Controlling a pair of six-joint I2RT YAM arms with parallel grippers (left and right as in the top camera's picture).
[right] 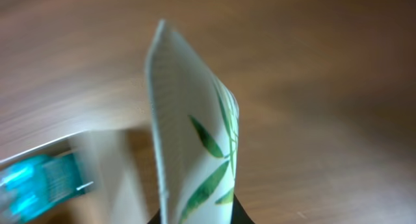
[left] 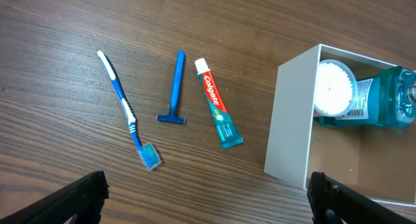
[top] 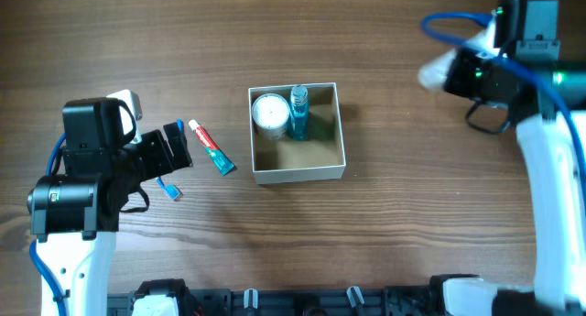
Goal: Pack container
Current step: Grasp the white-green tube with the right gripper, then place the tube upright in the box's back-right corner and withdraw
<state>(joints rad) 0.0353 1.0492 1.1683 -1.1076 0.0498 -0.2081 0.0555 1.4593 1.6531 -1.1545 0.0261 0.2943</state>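
The container (top: 300,176) sits mid-table, a white-walled box with a tan inside. It holds a round white jar (top: 270,113) and a blue mouthwash bottle (top: 299,113). A toothpaste tube (top: 212,147) lies to its left. My left gripper (top: 174,149) is open and empty, hovering left of the box. In the left wrist view, a toothbrush (left: 127,110), a blue razor (left: 175,87) and the toothpaste (left: 218,104) lie beside the container wall (left: 292,120), ahead of the open fingers (left: 208,204). My right gripper (top: 450,73) is shut on a white packet with green leaves (right: 195,139), held in the air to the right of the box.
Wooden tabletop all around. The right wrist view is motion-blurred; the blue bottle (right: 39,185) shows at its lower left. The toothbrush head (top: 169,188) peeks out below my left arm. Black fixtures line the table's front edge.
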